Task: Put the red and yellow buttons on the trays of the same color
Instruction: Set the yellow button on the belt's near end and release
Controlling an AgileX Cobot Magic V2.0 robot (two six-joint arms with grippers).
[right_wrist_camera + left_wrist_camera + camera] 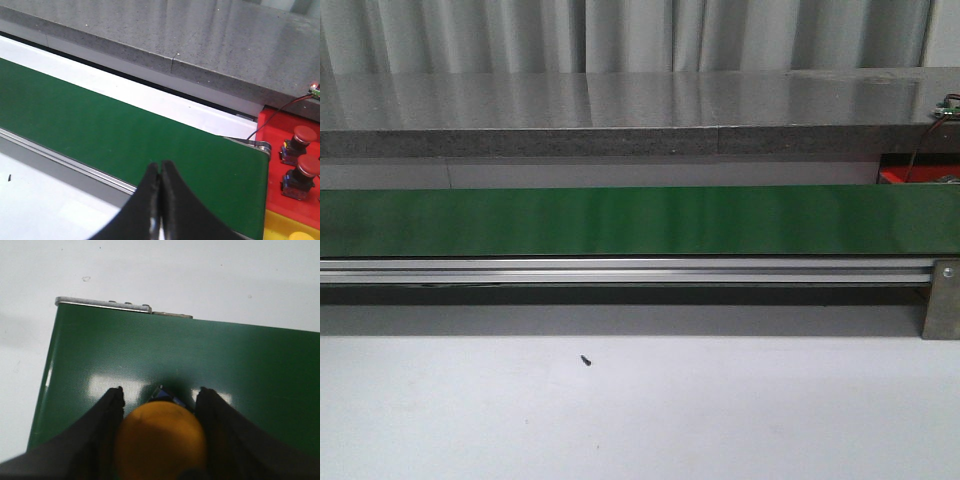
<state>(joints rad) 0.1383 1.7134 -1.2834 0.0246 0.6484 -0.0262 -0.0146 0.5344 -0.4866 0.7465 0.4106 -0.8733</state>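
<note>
left tool [160,405] gripping yellow button [160,442] between its fingers, over green belt [200,360] | right tool [160,172] sitting fully closed, empty, above belt | two red buttons [302,142] resting on red tray [280,125]

Setting: industrial test bench or lab cell, a mock sorting line.

Evidence:
- Green conveyor belt [640,220] running the full width of the front view, carried on an extruded aluminium rail [620,270] with a bolted metal end bracket [942,300].
- Plain white table [640,410] under the line; one small dark screw [586,360] lying loose on it.
- Long grey stone-like ledge [620,115] behind the belt, pale pleated curtain [620,35] closing off the background.
- Small circuit board [947,105] with wires on the ledge's right end.
- Red tray [287,130] at the belt's end holding red push-buttons [304,136], industrial switch type.
</note>
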